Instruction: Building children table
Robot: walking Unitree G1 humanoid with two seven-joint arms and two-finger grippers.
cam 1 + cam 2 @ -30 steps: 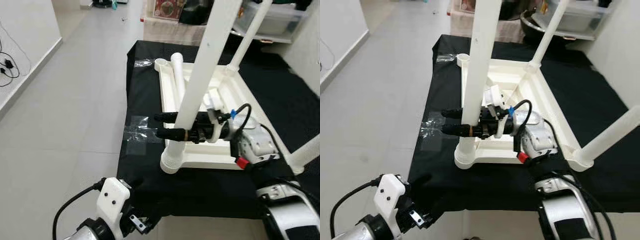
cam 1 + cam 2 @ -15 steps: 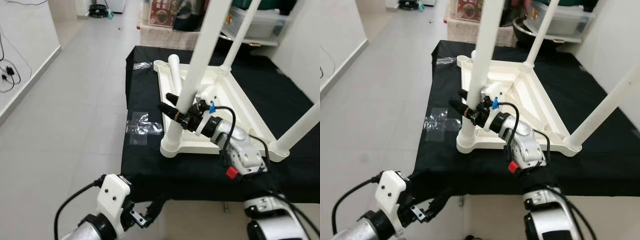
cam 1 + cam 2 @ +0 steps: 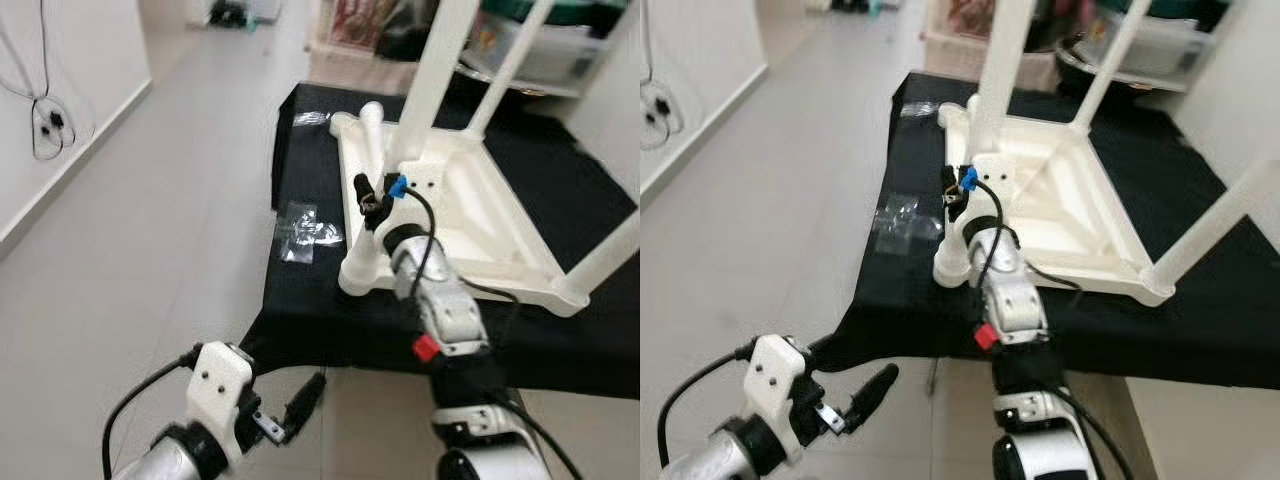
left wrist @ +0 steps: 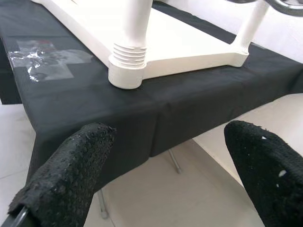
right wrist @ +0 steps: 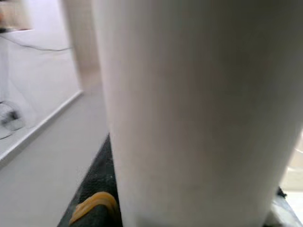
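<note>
White plastic children's table (image 3: 470,205) lies upside down on a tabletop (image 3: 310,290) covered in black cloth, its legs pointing up. Right hand (image 3: 371,198) reaches forward over the near edge to the near-left leg (image 3: 415,115), just above the ribbed socket (image 3: 362,272) where that leg meets the frame; its black fingers sit against the leg, and the right wrist view has the pale leg pressed close to the lens, yet I cannot tell whether the fingers are closed on it. Another loose leg (image 3: 371,125) lies across the far-left corner of the frame. A crumpled piece of clear plastic (image 3: 303,232) rests on the cloth just left of the socket. Left hand (image 4: 165,170) hangs low before the tabletop's edge, above the grey floor (image 3: 150,230), fingers (image 4: 71,165) spread wide and holding nothing.
</note>
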